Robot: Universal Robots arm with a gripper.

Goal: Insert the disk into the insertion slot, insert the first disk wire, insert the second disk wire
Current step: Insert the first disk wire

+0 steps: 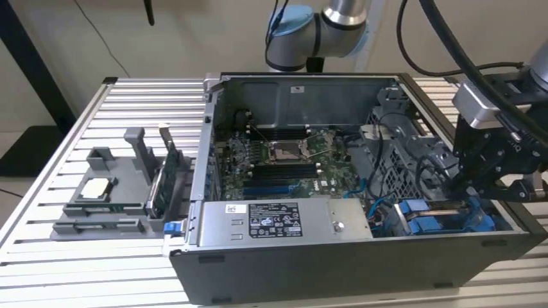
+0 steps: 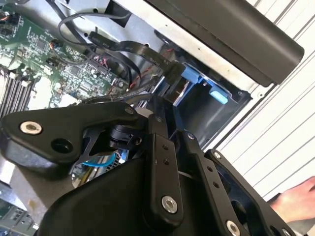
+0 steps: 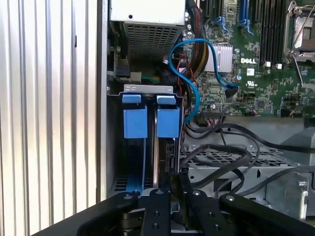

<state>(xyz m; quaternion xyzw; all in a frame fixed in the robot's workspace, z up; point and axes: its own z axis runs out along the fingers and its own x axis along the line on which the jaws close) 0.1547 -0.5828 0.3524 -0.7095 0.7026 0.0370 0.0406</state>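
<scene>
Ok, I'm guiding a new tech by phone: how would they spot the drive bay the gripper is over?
Find the open computer case on the slatted table. The drive bay fills its near corner on the exterior view's right, next to the silver power supply. It alone holds two bright blue carriers standing side by side, amid black cables.

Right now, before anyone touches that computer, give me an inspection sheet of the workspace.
Surface: slatted aluminium table carrying an open computer case.
Job's things: two blue disk carriers seated side by side in the drive bay.
Clutter: grey parts tray on the exterior view's left.
Gripper: gripper hangs over the drive bay.
Cables: blue data cable looped over the motherboard; black cables beside the bay.
Surroundings: pale wall behind.
</scene>
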